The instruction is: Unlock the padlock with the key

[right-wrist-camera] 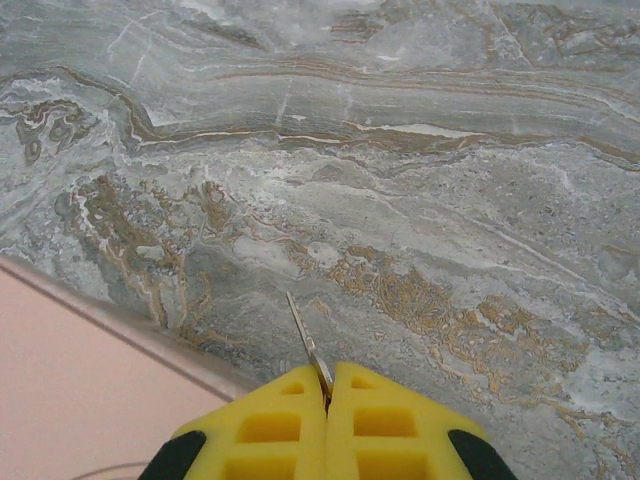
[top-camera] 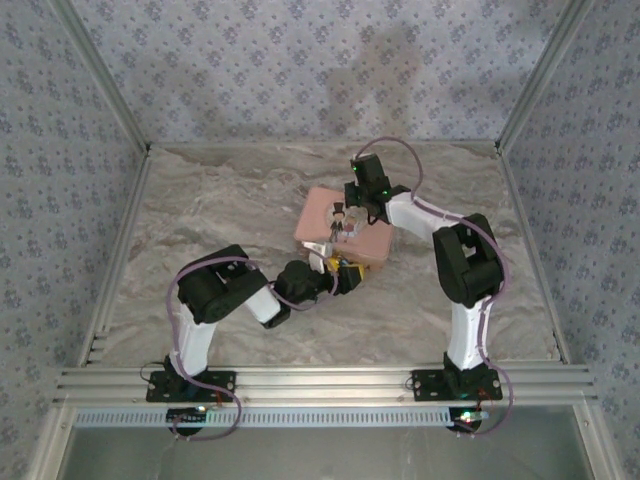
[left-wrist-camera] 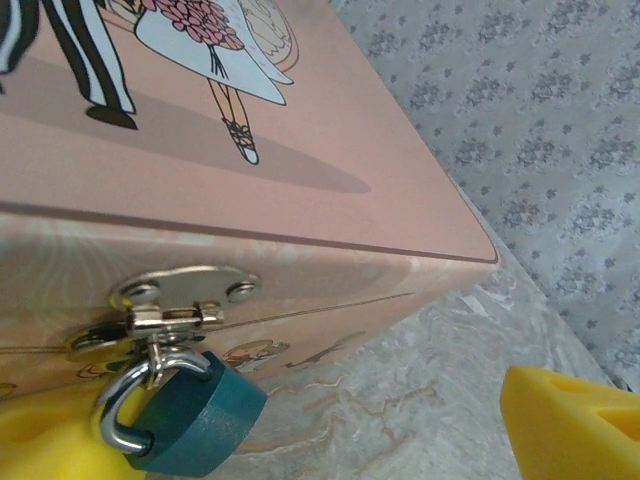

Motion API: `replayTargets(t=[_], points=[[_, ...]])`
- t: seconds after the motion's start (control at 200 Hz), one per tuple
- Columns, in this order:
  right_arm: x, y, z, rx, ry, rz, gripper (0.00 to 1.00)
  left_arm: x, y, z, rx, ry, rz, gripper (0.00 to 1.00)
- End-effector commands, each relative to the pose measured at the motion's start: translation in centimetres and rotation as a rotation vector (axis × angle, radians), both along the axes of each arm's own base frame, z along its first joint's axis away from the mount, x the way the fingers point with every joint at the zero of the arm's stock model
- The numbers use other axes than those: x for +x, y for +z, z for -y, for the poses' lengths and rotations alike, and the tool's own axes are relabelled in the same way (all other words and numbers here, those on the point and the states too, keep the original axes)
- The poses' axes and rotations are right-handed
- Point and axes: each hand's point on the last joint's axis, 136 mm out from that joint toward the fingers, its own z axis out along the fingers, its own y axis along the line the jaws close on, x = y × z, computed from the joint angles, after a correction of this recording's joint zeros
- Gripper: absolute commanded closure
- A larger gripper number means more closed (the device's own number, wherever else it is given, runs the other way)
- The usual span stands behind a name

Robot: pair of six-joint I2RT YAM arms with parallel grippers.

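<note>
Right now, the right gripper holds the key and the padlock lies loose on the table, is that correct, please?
Not quite: the padlock hangs from the hasp of the tin, as the left wrist view shows, not loose on the table. The right gripper does hold the key.

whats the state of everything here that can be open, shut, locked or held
padlock: shackle closed, hanging through the hasp loop
hasp: folded down, fastened
pink tin: lid shut
key: held, blade poking out past the fingers
left gripper: open, holding nothing, at the tin's front
right gripper: shut on the key
</note>
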Motion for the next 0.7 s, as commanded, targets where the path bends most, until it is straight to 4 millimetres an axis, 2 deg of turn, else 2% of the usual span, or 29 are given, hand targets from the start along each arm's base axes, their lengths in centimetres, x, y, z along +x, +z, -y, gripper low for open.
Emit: replayTargets(t=[0.0,0.12,0.23,0.365,0.395,0.54,0.655,0.695], points=[[-3.8,-1.9,-1.3,-0.017,0.067,-0.125,1.0,2.5,1.0,-1.7,0.005,0.163,0.071,0.12],[-4.0,-1.1,-0.9,-0.015,0.06,-0.112,1.0,2.3,1.4,-1.3,-0.004,0.136,0.082,0.16],[-3.9,0.2,-0.3,-0.006,0.05,-0.09,1.0,2.1,1.1,-1.0,-0.014,0.102,0.056,0.31],[-4.0,1.6,0.5,0.014,0.039,-0.064,1.0,2.1,0.4,-1.8,-0.023,0.11,0.026,0.36],[-4.0,1.9,0.5,0.014,0.04,-0.06,1.0,2.1,0.4,-1.9,-0.022,0.104,0.024,0.4],[-4.5,2.3,0.8,0.013,0.042,-0.055,1.0,2.2,0.4,-1.9,-0.031,0.075,0.009,0.48],[-4.9,2.2,1.0,0.012,0.039,-0.054,1.0,2.5,0.1,-2.0,-0.036,0.063,-0.01,0.51],[-5.0,2.2,1.1,0.012,0.04,-0.055,1.0,2.6,0.1,-2.0,-0.041,0.056,-0.016,0.57]])
